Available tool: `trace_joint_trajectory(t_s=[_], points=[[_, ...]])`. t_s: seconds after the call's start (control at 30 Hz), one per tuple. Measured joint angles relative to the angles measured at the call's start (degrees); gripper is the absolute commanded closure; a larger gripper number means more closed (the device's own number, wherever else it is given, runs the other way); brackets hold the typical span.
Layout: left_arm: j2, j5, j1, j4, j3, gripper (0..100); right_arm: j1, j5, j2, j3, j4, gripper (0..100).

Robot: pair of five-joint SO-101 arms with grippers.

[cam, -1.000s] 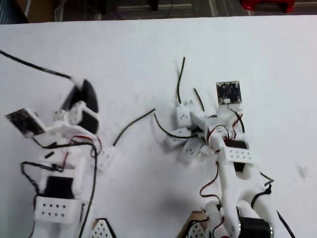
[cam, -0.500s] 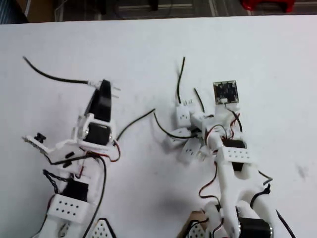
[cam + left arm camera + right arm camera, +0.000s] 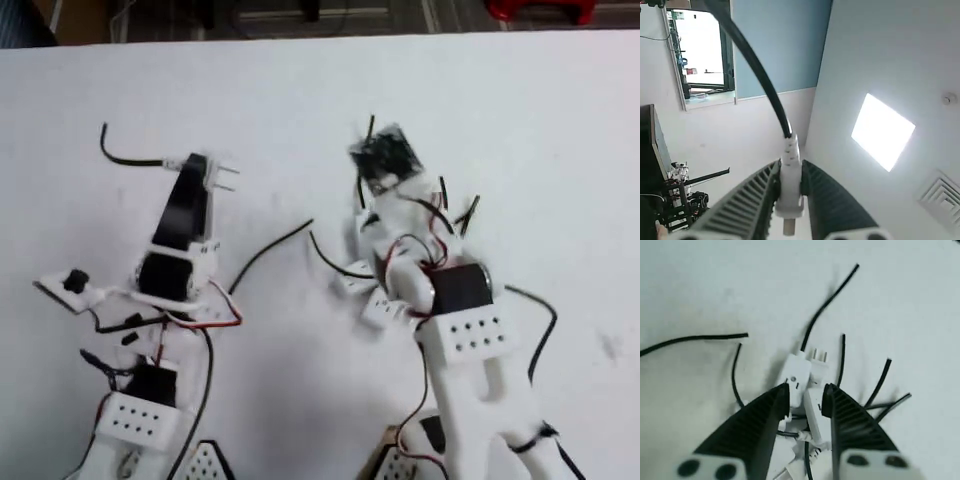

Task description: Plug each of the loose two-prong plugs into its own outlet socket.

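**Left arm gripping a plug, right arm hanging over the heap of sockets**

Over on the left, the left pincer (image 3: pixel 203 172) is clenching a white two-prong plug (image 3: pixel 211 176) off the white worktop (image 3: pixel 520 120). From above, the arm is stretching toward 12 o'clock. The plug's two prongs are poking out toward 3 o'clock, and its black cord (image 3: pixel 130 159) is trailing off toward 9 o'clock before curling up at the end. The left wrist view is looking up at the ceiling. There the plug body is sitting squeezed between the two ribbed fingers (image 3: pixel 757 192), with the cord rising away from it.

Between the two arms, a loose black lead (image 3: pixel 268 250) is lying on the worktop, running from about 7 o'clock to 1 o'clock.

Further right, at about 4 o'clock from the held plug, a heap of white connectors (image 3: pixel 372 306) and short black leads is lying under the right arm. The right pincer (image 3: pixel 805 387) is hanging directly over this heap. I cannot tell whether it is clenched or released. In the right wrist view a white outlet socket (image 3: pixel 793 374) is lying just beside a second loose plug (image 3: pixel 818 357), whose two prongs are pointing away from the arm. Another white block (image 3: pixel 814 412) is sitting close beneath the pincer, touching the socket.
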Motion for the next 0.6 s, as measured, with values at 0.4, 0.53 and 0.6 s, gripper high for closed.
trace_joint_trajectory(t_s=[0.4, 0.53, 0.6], points=[[0.00, 0.18, 6.51, 2.55, 0.00, 98, -15.38, 0.09, 17.23, -35.52, 14.51, 95.7], [0.00, 0.18, 7.91, 2.55, -0.09, 98, -15.65, 0.18, 30.24, -49.93, 22.07, 95.7], [0.00, 0.09, 7.82, 2.55, -0.09, 98, -15.65, 0.18, 35.52, -56.62, 25.41, 95.7]])
